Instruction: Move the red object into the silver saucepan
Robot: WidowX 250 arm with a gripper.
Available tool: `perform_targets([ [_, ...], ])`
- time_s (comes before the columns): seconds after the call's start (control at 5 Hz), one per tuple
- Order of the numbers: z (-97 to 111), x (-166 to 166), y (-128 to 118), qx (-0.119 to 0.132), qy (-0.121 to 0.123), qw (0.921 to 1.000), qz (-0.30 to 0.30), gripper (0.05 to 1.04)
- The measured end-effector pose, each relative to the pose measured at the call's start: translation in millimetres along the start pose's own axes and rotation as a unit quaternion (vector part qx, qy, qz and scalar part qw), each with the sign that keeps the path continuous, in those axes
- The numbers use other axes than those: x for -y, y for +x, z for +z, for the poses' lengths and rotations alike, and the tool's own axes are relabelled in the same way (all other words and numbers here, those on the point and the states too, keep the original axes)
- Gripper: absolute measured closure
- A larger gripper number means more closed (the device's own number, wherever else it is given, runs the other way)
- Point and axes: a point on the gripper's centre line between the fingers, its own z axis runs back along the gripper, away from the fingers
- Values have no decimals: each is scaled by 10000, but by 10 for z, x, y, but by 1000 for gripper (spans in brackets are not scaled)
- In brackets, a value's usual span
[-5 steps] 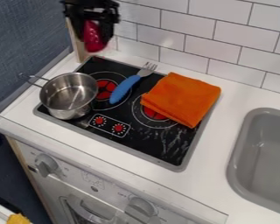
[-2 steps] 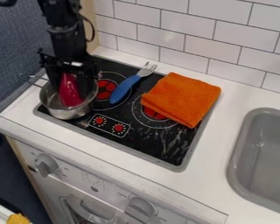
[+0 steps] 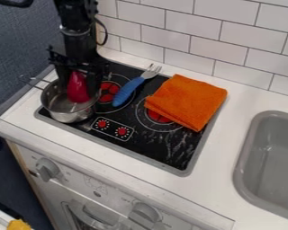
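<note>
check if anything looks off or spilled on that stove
The orange cloth lies partly over a red burner, an odd spot for fabric. Pale streaks mark the stovetop toward its front right; glare or scuffs, I can't tell. No spill stands out.

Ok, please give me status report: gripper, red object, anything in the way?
Gripper at silver saucepan; grip or release unclear. Red object with lower end inside saucepan. Fork and orange cloth off to the side, not in the way.

the towel [image 3: 187, 101] is orange, the fork's handle [image 3: 128, 91] blue, the wall tiles [image 3: 233, 43] white.
</note>
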Motion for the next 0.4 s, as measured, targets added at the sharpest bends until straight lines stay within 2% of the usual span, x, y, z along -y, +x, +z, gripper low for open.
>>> perform_targets([
  [0.2,-34,-120,67,38,51,9997,248,348],
  [0.4,-141,-140,-94,-164,-84,9989,422,348],
])
